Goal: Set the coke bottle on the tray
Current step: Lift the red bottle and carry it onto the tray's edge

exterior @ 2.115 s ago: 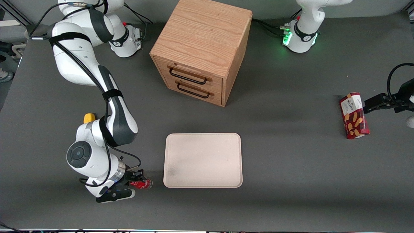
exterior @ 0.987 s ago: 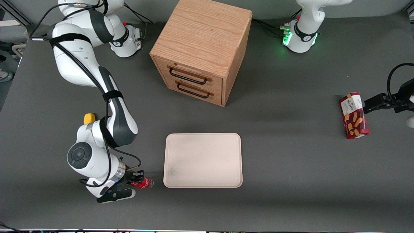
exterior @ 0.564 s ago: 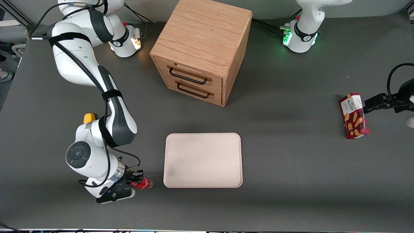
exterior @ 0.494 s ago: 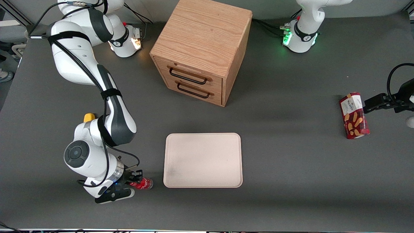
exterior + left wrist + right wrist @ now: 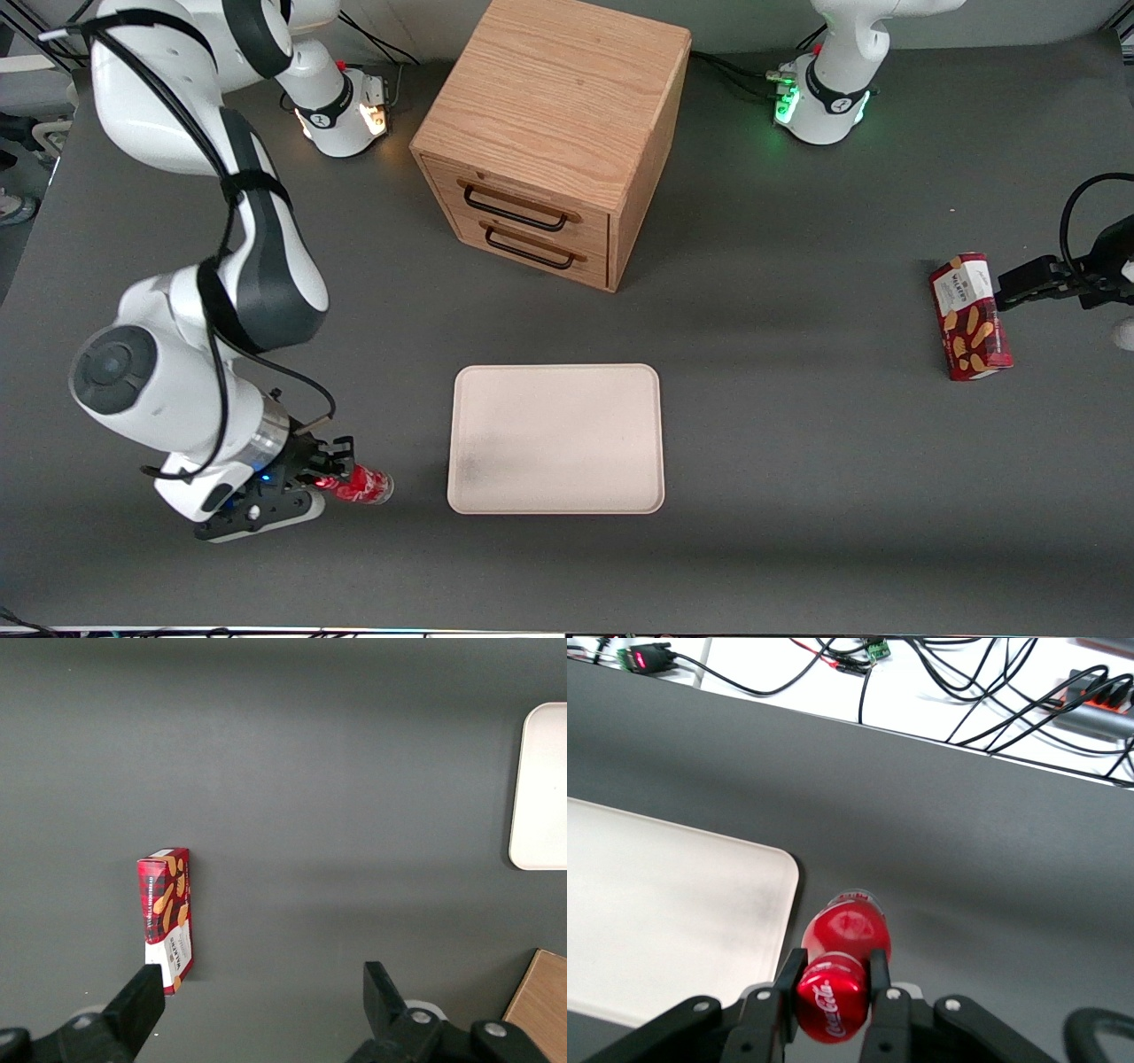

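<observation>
The tiny coke bottle [image 5: 361, 485] [image 5: 837, 970] with its red label hangs upright in my right gripper [image 5: 330, 479] [image 5: 833, 979], whose fingers [image 5: 789, 977] are shut on it near the cap end. It hangs well above the table, near the front edge, at the working arm's end. The pale beige-pink tray [image 5: 556, 439] [image 5: 647, 930] lies flat beside the bottle, a short gap away toward the parked arm's end, with nothing on it. One end of the tray [image 5: 537, 788] shows in the left wrist view.
A wooden drawer cabinet [image 5: 554, 133] stands farther from the front camera than the tray. A red biscuit box [image 5: 969, 316] [image 5: 167, 918] lies toward the parked arm's end. Cables [image 5: 966, 691] run past the table's edge in the right wrist view.
My right gripper has risen with the coke bottle in it and shifted a little away from the tray. The arm's wrist now stands higher and covers the yellow lump seen earlier.
</observation>
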